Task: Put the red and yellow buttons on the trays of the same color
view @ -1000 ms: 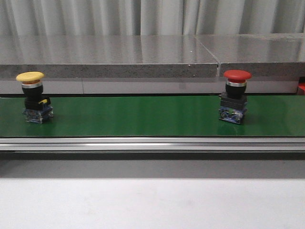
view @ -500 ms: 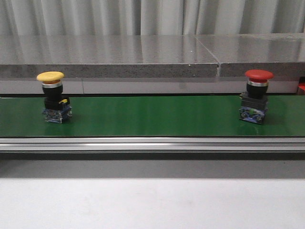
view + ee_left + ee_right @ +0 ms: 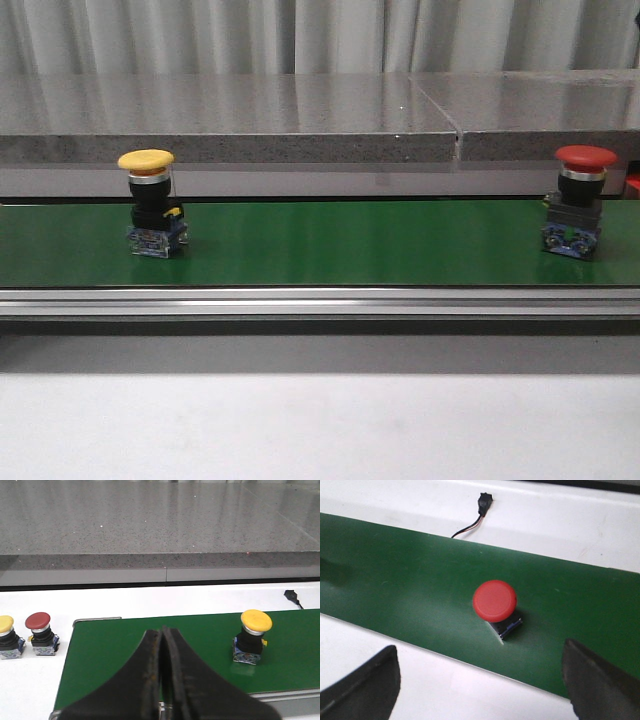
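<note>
Standing upright on a green conveyor belt (image 3: pixel 330 245), a yellow button (image 3: pixel 152 203) sits toward the robot's left and a red button (image 3: pixel 578 203) near the belt's right end, well apart from each other.

Each is a mushroom-head push button: a smooth, domed plastic cap over a bright metal collar, a black barrel and a squarish contact block with blue fittings at the base. Judged from that build, they are rigid, fairly light and top-heavy, apt to tip if nudged at the cap. The glossy dome looks slippery and wider than the body, so the black barrel or the flat-sided block below it appears the surer place to take hold.

The left pincer (image 3: pixel 162 680) is clenched, its dark fingers pressed together and holding nothing, with the yellow button on the belt beyond it. The right pincer (image 3: pixel 482 680) is released wide, one finger (image 3: pixel 362 687) at either side, above the red button's cap. It touches nothing.

Two more buttons, a spare red one (image 3: pixel 41 639) and a spare yellow one (image 3: pixel 7 637), rest on the white table (image 3: pixel 150 605) beside the belt's end. A polished speckled stone ledge (image 3: pixel 230 120) runs behind. No trays are in view.
</note>
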Controlling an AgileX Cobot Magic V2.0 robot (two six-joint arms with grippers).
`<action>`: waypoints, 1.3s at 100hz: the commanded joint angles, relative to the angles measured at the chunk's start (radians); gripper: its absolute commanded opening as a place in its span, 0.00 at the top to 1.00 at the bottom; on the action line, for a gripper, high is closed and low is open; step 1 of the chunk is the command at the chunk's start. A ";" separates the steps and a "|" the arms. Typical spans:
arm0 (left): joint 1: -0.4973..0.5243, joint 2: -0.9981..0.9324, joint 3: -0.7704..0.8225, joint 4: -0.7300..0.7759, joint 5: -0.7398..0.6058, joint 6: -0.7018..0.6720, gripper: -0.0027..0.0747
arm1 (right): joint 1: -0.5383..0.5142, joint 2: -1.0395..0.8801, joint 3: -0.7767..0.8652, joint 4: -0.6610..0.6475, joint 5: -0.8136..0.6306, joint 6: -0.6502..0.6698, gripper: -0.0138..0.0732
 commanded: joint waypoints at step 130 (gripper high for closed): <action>-0.006 0.004 -0.025 -0.028 -0.063 0.001 0.99 | -0.356 0.415 -0.537 -0.037 0.004 0.046 0.74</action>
